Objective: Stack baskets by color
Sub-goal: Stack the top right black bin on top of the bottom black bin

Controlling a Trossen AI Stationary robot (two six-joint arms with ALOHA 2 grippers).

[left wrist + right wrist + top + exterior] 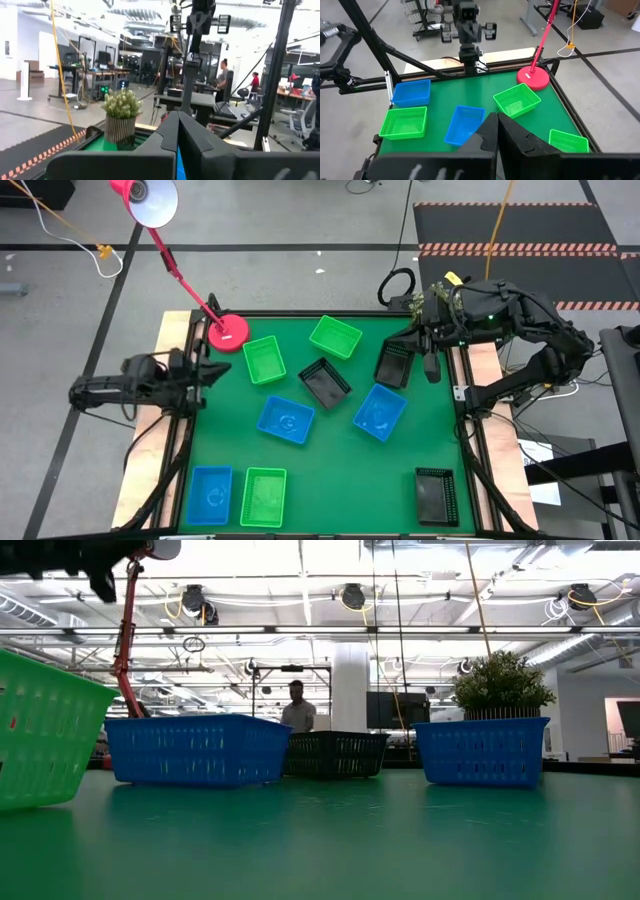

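Nine baskets lie loose on the green table (340, 430): three blue, three green, three black; none stacked. Left gripper (212, 369) at nine o'clock and right gripper (422, 343) at two o'clock are both closed, empty.

The counter (340, 450) is green. On it sit perforated baskets: three bright blue (286, 420), three bright green (264, 360) and three black (325, 383). The lamp base (228, 333) at the far left corner is pink-red, both arms dark.

bright, even overhead light | soft shadows | wrist views slightly blurred
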